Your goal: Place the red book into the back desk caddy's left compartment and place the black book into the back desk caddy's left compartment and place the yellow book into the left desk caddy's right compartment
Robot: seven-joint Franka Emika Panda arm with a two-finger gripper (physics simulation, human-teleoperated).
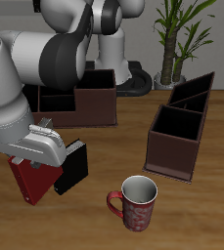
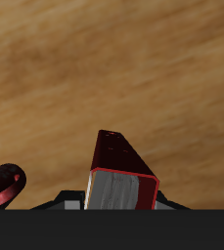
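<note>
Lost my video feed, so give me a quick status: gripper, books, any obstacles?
Gripper shut on red book, lifted off table. Black book right beside it. Back desk caddy behind arm. Mug nearby, not blocking.

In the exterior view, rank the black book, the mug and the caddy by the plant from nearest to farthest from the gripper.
From the gripper:
1. Black book, right beside it.
2. Mug, near the table's front edge.
3. Caddy by the plant, farthest, across the table.
</note>
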